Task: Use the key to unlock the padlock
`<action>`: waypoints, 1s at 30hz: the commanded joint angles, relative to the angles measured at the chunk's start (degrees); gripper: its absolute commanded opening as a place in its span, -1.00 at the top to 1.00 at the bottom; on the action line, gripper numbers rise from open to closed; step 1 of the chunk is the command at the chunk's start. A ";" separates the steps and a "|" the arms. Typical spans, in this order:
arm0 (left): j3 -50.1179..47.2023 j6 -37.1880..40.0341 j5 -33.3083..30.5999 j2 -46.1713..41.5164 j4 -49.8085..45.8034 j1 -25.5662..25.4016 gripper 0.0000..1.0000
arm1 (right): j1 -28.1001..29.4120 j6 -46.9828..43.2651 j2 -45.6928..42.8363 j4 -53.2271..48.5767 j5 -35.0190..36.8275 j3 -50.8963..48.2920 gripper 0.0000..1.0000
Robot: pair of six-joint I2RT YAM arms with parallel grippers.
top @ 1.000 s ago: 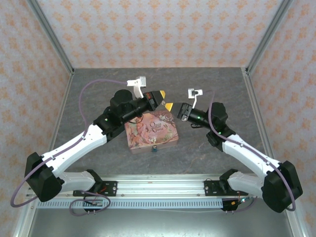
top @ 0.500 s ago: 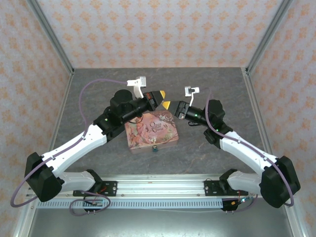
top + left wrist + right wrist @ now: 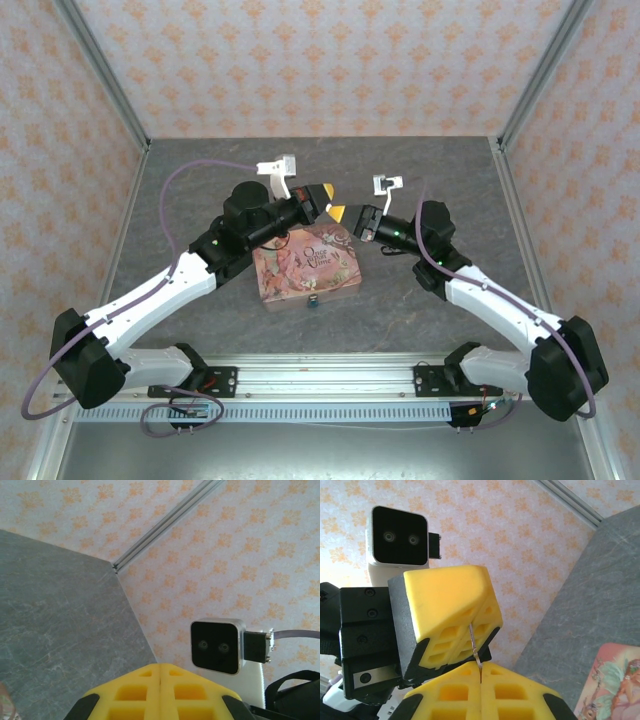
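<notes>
Right wrist view: our yellow-padded left hand [image 3: 471, 629] and right hand [image 3: 481, 672] both pinch the thin silver metal key [image 3: 474, 644], seemingly a handover; next, left should release.

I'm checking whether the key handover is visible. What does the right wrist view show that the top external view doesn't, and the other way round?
The right wrist view adds a thin metal key, running from between the shut fingers of the left gripper to the finger seam of the shut right gripper. The top external view adds the tiny dark padlock at the near edge of the pink tin, plus both whole arms. Shared: the yellow grippers meeting tip to tip, the tin, and the grey table.
</notes>
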 commanded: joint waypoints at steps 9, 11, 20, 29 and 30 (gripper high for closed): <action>1.58 12.50 -11.67 -6.39 -20.50 -0.30 -0.51 | 0.26 -19.07 -8.21 -33.38 15.84 3.80 1.00; 1.05 12.79 -13.23 -6.32 -24.01 -0.39 -0.69 | 0.25 -20.96 -9.25 -38.62 21.68 4.17 1.00; -3.76 11.83 -12.59 2.44 -27.50 -0.95 -0.76 | 0.07 -23.48 -10.79 -53.03 41.28 5.68 1.00; -1.12 11.53 -10.59 13.27 -23.46 -0.96 -0.73 | 0.09 -22.52 -8.95 -52.81 40.60 5.19 1.00; -0.78 11.71 -10.62 14.14 -23.38 -1.01 -0.73 | 0.07 -22.50 -8.81 -52.88 40.49 5.15 1.00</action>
